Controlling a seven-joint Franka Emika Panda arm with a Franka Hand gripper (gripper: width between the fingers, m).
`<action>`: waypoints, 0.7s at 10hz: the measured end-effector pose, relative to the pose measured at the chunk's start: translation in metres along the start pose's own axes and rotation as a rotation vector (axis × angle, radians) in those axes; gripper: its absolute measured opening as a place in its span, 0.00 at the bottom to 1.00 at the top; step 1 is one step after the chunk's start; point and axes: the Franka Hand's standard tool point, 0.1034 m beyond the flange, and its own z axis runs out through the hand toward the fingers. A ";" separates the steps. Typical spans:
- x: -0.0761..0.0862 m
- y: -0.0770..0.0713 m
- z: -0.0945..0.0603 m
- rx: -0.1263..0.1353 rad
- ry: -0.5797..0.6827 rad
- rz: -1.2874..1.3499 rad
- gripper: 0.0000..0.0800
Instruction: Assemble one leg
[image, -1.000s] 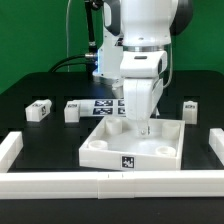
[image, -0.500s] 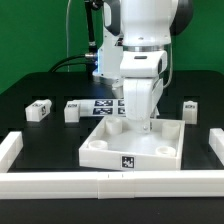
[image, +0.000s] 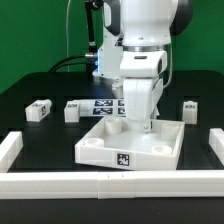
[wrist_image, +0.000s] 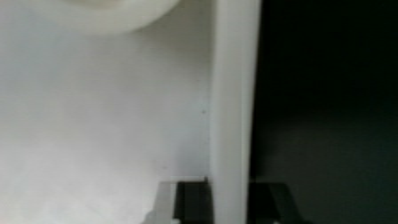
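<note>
Three legs, small white tagged blocks, lie on the black table: two at the exterior view's left (image: 37, 110) (image: 72, 110) and one at the right (image: 190, 109). My gripper (image: 141, 124) touches none of them. It reaches down onto the far wall of the large white square slab (image: 105, 150). In the wrist view the slab's upright wall (wrist_image: 235, 110) runs between my two dark fingertips (wrist_image: 196, 203), and my gripper (wrist_image: 238, 205) is shut on it. A round corner socket (wrist_image: 128, 12) shows at the edge of that view.
The marker board (image: 103, 105) lies behind the slab, partly hidden by the arm. White rails border the table at the front (image: 100, 183), the exterior view's left (image: 10, 148) and its right (image: 214, 145). Cables and the arm's base stand at the back.
The slab has shifted a little toward the exterior view's left, its near left corner swinging outward, while my gripper stays on its far wall.
</note>
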 end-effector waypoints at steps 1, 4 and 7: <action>0.000 0.000 0.000 0.000 0.000 0.000 0.07; 0.007 0.007 0.000 0.023 -0.023 -0.081 0.07; 0.040 0.022 0.002 0.037 -0.041 -0.188 0.07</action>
